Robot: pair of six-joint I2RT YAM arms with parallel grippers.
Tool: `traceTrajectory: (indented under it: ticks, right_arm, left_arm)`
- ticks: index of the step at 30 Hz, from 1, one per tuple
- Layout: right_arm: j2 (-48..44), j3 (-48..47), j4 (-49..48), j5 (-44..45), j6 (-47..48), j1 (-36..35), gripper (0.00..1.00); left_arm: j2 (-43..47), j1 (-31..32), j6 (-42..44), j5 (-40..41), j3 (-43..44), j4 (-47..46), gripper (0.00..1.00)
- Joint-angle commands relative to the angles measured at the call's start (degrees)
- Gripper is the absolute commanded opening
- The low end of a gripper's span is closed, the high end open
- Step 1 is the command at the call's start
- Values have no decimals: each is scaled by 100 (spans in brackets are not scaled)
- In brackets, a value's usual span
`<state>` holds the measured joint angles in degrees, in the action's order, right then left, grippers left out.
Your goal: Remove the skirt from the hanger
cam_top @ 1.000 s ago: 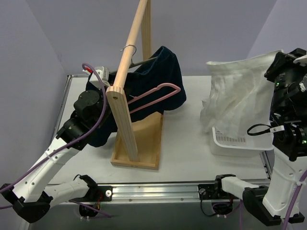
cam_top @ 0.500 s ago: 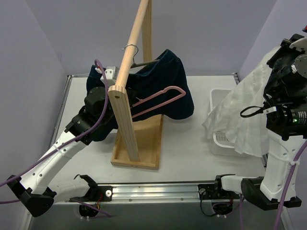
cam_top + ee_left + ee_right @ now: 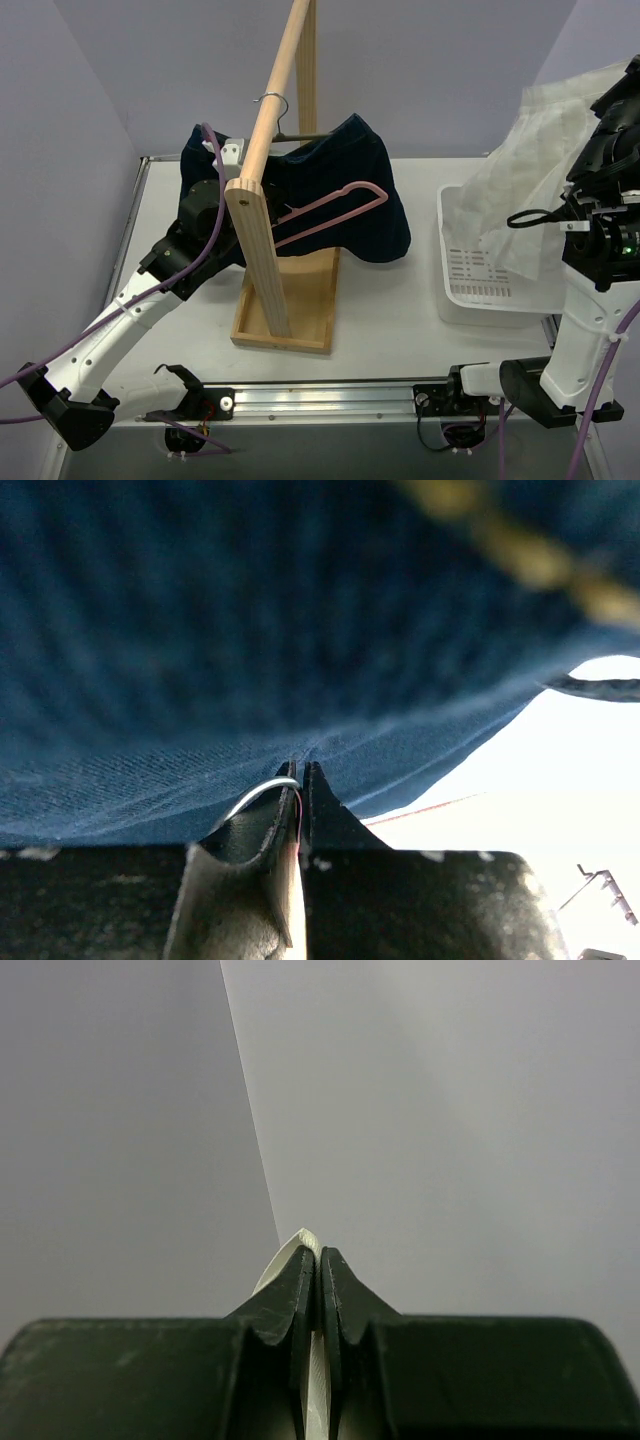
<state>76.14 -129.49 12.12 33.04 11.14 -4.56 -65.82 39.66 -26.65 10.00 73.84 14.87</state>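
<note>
A dark blue skirt (image 3: 365, 190) hangs from a dark hanger, whose metal hook (image 3: 270, 99) sits on the wooden rail (image 3: 278, 80). My left gripper (image 3: 300, 772) is shut on the metal hook of a pink hanger. In the top view its fingers are hidden behind the rack post and the cloth. My right gripper (image 3: 318, 1256) is shut on a white cloth (image 3: 292, 1256). It holds the cloth (image 3: 530, 170) high at the far right, above the basket.
A white plastic basket (image 3: 480, 290) stands at the right of the table. The rack's wooden base tray (image 3: 300, 300) and upright post (image 3: 258, 260) stand mid-table, in front of the left arm (image 3: 150, 290). Purple walls close in on both sides.
My right gripper has lifted the white cloth up out of the basket. My left gripper has moved down with the pink hanger, and the skirt has swung a little to the right.
</note>
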Motion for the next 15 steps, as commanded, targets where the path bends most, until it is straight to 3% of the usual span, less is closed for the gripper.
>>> traceTrajectory:
  ticks: [1,10,15]
  right_arm:
    - [-116,133,-570,168,126,-28,0]
    - [-1136,3075,-466,80,-778,-19,0]
    - [-1488,4203,-245,124,-1350,-19,0]
  left_arm:
    - [-80,-37,99,-112,-45,-81,2]
    - [-98,-46,125,-288,-81,-37,2]
    - [69,-46,213,-306,-212,121,2]
